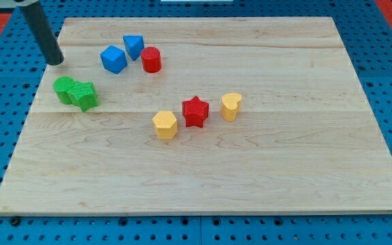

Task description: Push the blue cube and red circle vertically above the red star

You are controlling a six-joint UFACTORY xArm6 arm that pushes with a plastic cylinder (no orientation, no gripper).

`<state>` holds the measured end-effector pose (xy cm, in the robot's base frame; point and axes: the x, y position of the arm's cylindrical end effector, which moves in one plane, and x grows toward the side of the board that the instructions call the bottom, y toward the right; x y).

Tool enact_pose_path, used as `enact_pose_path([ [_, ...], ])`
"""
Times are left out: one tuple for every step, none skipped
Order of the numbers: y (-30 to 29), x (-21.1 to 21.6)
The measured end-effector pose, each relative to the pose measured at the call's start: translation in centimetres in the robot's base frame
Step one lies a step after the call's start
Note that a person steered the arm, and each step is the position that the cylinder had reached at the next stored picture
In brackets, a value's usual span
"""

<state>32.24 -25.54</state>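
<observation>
The blue cube point(113, 59) sits in the upper left part of the wooden board point(264, 170). The red circle point(151, 60) stands just to its right, a small gap between them. The red star point(195, 111) lies near the board's middle, below and to the right of both. My tip point(55, 61) is at the board's upper left, well left of the blue cube and apart from it, above the green blocks.
A blue triangular block point(134, 46) sits between and just above the cube and the circle. Two green blocks point(75, 92) touch each other at the left. A yellow hexagon point(165, 124) and a yellow heart point(231, 106) flank the red star.
</observation>
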Motion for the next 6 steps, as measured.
enact_pose_path([
  [-0.1,-2.7],
  [6.7,-1.4],
  [16.1,2.8],
  [21.1,5.3],
  [14.1,2.8],
  [14.9,2.2],
])
